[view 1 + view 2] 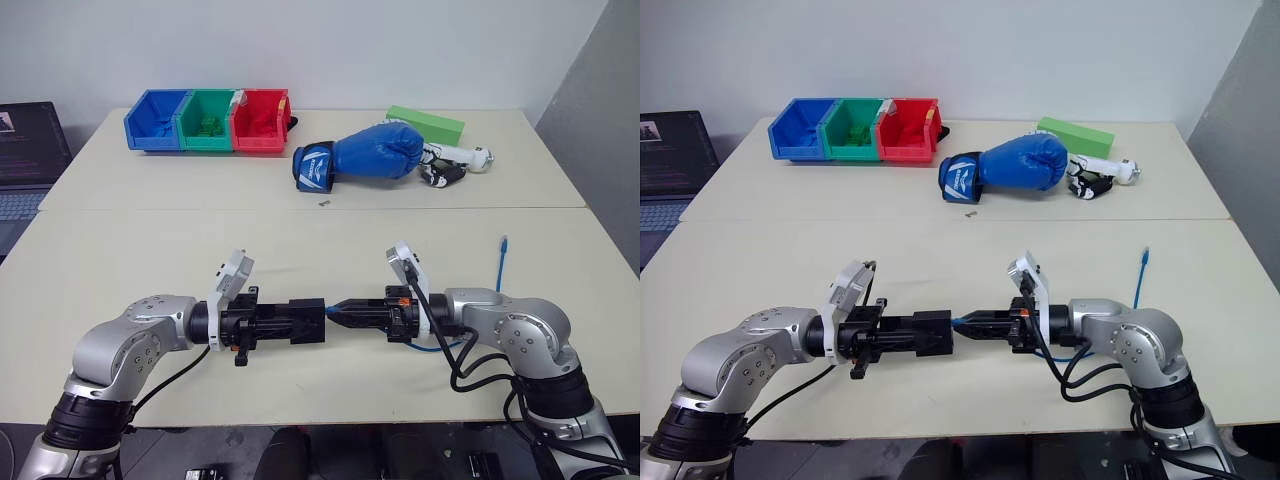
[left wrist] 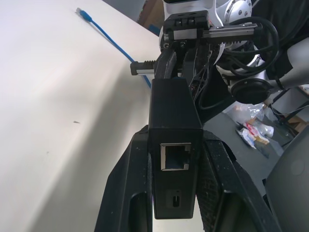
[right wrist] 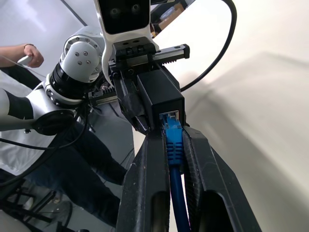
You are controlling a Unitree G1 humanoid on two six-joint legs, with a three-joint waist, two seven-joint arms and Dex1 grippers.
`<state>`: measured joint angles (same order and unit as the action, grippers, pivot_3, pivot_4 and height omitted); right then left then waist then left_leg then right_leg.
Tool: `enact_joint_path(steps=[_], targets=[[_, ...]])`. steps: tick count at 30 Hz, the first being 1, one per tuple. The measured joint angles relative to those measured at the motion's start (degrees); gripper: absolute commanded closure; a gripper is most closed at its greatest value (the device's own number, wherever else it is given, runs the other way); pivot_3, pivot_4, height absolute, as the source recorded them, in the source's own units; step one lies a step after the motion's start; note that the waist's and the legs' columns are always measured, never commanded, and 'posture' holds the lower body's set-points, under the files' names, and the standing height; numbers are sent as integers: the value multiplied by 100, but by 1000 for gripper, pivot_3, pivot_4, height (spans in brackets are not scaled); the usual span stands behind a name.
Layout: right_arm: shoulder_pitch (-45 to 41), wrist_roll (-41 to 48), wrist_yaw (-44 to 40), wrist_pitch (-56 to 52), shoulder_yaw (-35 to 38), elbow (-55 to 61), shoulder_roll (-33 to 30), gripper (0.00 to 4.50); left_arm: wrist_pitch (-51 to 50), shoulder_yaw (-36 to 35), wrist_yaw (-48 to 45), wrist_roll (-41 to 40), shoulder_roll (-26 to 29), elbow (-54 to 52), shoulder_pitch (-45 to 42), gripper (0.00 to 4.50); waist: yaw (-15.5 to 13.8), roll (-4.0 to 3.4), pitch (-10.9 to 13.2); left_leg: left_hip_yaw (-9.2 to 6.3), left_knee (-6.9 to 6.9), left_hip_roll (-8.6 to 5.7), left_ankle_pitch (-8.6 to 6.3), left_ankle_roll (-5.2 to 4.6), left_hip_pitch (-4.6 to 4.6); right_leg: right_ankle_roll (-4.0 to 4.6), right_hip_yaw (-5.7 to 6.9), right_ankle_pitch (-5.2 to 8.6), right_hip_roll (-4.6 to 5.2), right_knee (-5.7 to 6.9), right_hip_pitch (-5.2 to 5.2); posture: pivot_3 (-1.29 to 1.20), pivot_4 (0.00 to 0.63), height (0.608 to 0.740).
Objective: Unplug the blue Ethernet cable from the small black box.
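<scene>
The table [image 1: 120,270] is big and pale, and a second one joins its far edge. On that far table, near the far left corner, three bins stand in a row: a blue bin [image 1: 155,121], a green bin [image 1: 208,121] and a red bin [image 1: 261,121]. A blue boxing glove [image 1: 365,156] lies near the middle, with a green block [image 1: 428,124] behind it.

Near the front edge, the two arms meet tip to tip above the table. The left gripper [image 1: 305,324] has its fingers pressed tight on the small black box [image 2: 173,123]. The right gripper [image 1: 345,314] has its fingers closed on the plug end of the blue Ethernet cable [image 3: 174,145]. The plug sits in the box's port. The cable's other end [image 1: 504,243] lies near the right edge.
</scene>
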<state>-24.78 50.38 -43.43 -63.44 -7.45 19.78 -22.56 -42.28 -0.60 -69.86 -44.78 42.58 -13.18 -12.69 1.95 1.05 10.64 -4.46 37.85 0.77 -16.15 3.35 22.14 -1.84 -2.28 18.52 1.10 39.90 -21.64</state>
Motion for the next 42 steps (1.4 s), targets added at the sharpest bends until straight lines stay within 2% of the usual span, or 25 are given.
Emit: enact_joint_path(steps=[5,9,12,15,18,20,23,26,31,35,37,42], targets=[[42,-47,-292,85,149,-312,-584,4422,39,-300,53,132,329,296,146,3718,-1,0,0,0,0,-5,0,-1,0,0,4,0,-1,-1,-1,0,150,740],[-3,-519,-410,639,273,-953,-831,4422,47,-504,106,158,386,332,165,3718,-3,0,1,4,1,-4,-1,-1,0,0,2,0,0,-2,0,0,150,740],[-240,-1158,-313,1473,372,-1617,-830,4422,44,-564,215,176,374,318,177,3718,0,1,1,6,0,-3,0,-1,1,-1,1,0,-1,-1,-3,0,150,740],[-567,-2363,473,3069,378,-2680,-469,4422,29,-596,365,188,339,273,159,3718,20,0,2,10,-3,-2,0,0,3,-1,-2,0,-1,4,-10,0,150,740],[-686,-3245,1056,4104,248,-3490,-341,4422,23,-594,472,197,294,268,99,3718,21,-1,2,9,2,0,1,1,28,0,-3,0,0,5,-31,0,150,740],[-803,-3968,1547,4886,134,-4274,-279,3720,27,-592,605,216,188,273,-35,3718,15,-1,2,15,10,-3,2,3,58,-2,-2,-2,6,11,-58,0,150,740],[-867,-4237,1626,5282,139,-4558,-212,3022,57,-591,777,275,66,302,-195,3718,13,-1,2,18,11,-2,3,5,61,-2,-2,-3,6,9,-59,0,150,740],[-829,-4218,1403,5289,187,-4518,-213,2297,150,-590,956,372,-44,330,-296,3718,11,-1,2,16,10,0,3,4,60,-2,-1,-3,5,9,-58,0,150,740],[-480,-3938,678,4890,236,-3750,-482,1097,835,-597,1742,1055,-505,758,-486,3718,-10,-4,3,11,13,-1,2,4,63,-2,0,-3,6,9,-58,0,150,740],[-221,-3674,170,4690,334,-2747,-914,1097,1904,-686,2803,1935,-971,1421,-786,3718,-23,-5,4,10,15,-5,2,3,64,-3,3,-3,8,10,-58,0,150,740],[-179,-3324,-221,4352,390,-1891,-1143,1097,2672,-876,3519,2447,-1228,1903,-884,3718,2,-4,3,12,13,-1,2,3,63,-3,1,-4,9,9,-60,0,150,740],[-422,-2676,-710,3396,117,-710,-1141,1097,3779,-1179,4441,2979,-1625,2794,-944,3718,-13,0,1,-3,17,0,2,3,64,-1,6,-4,12,10,-58,0,150,740]])
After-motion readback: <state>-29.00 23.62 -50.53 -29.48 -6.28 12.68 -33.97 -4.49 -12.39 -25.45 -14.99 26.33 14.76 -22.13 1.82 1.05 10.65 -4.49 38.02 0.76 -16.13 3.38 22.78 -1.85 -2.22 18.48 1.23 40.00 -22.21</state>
